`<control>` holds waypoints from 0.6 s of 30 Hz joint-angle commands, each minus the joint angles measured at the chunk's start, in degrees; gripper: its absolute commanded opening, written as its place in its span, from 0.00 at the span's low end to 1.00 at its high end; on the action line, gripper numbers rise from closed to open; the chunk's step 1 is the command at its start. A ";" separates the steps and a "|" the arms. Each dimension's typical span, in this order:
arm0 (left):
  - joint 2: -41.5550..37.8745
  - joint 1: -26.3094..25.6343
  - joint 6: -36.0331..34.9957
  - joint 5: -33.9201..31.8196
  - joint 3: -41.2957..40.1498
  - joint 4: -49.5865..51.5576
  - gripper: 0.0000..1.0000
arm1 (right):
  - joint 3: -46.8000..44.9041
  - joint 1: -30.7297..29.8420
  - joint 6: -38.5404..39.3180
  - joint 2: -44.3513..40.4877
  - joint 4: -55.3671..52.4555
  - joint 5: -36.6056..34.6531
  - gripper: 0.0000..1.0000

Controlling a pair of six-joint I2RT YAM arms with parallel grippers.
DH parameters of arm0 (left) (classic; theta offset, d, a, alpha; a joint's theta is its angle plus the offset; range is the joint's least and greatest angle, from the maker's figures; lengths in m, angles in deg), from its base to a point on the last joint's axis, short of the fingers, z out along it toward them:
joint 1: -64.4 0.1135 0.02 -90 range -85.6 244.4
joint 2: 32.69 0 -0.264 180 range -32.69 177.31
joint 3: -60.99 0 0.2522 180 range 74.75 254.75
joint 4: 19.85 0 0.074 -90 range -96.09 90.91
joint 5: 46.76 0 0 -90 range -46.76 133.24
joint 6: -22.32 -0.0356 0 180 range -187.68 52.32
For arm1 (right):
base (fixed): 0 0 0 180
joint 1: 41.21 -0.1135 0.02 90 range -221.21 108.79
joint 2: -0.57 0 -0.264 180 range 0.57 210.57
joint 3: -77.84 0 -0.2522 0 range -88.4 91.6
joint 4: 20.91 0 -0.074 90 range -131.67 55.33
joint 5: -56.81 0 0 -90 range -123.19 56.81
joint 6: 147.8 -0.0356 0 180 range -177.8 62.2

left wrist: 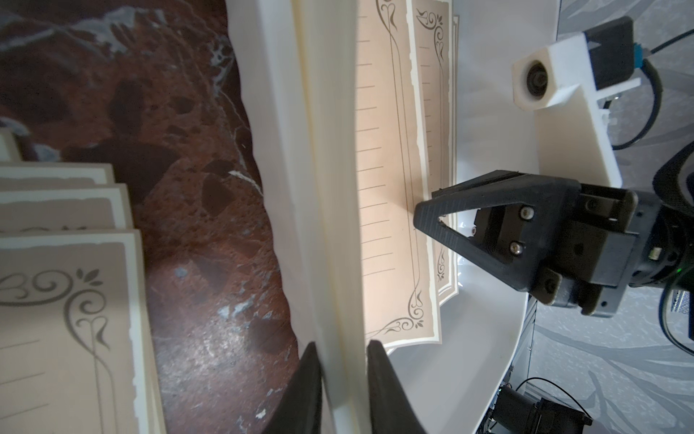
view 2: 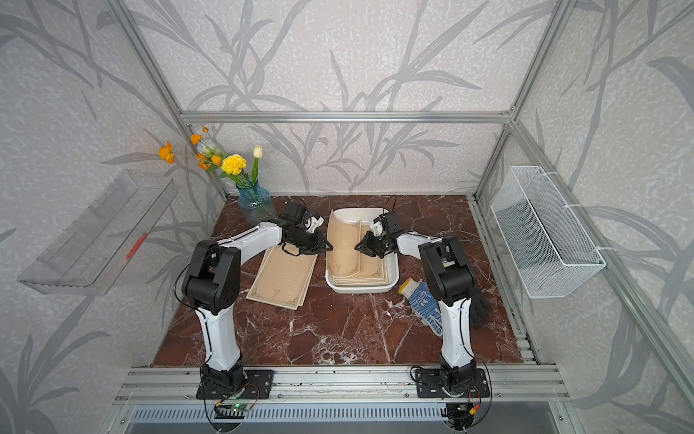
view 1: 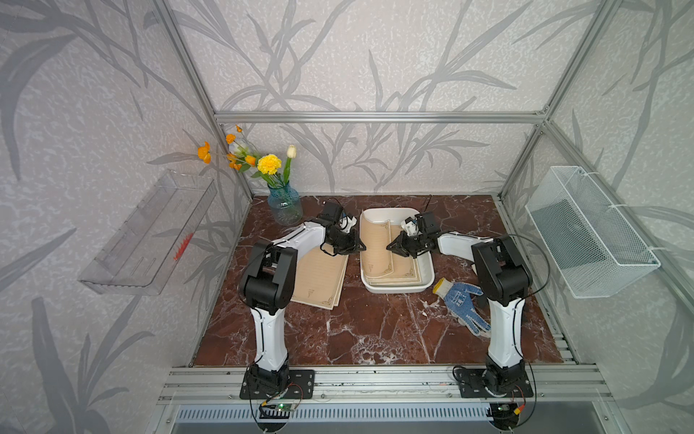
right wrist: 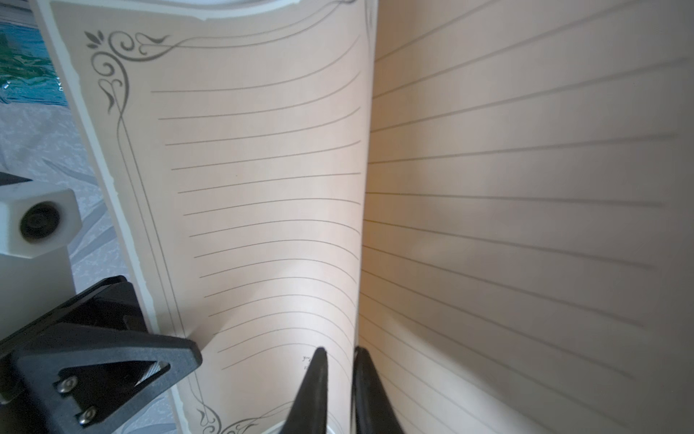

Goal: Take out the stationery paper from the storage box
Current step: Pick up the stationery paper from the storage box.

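The white storage box (view 1: pixel 428 271) (view 2: pixel 393 271) stands mid-table with several sheets of stationery paper lying flat in it (view 1: pixel 406 271). One sheet (view 1: pixel 375 240) (view 2: pixel 343 240) (right wrist: pixel 263 188) curls upward, its far side leaning on the box's left wall. My right gripper (view 1: pixel 391 248) (view 2: pixel 358 248) (right wrist: pixel 340 351) is closing on that sheet's raised edge. Straddling the box's left rim (left wrist: pixel 285 188), my left gripper (view 1: pixel 360 247) (view 2: pixel 328 247) (left wrist: pixel 343 351) is part open. More sheets (view 1: pixel 319 274) (left wrist: pixel 56 300) lie stacked on the table left of the box.
A blue glass vase of flowers (view 1: pixel 285 204) stands at the back left. A blue-and-white glove (view 1: pixel 462 300) and a black glove (view 2: pixel 480 308) lie by the right arm's base. A wire basket (view 1: pixel 589 233) hangs on the right wall, a clear shelf tray (view 1: pixel 150 233) on the left.
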 commanded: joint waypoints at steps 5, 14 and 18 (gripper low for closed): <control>0.24 -0.57 -0.93 0.57 1.37 0.14 0.28 | 4.86 0.28 3.72 1.18 -8.58 -1.35 0.18; -1.67 -0.48 -1.45 -0.76 1.34 0.46 0.43 | 6.95 0.47 5.78 -1.73 -13.73 -3.70 0.00; -3.25 -0.39 -1.88 -1.84 1.19 0.84 0.47 | 7.33 0.46 8.25 -5.14 -16.37 -5.81 0.00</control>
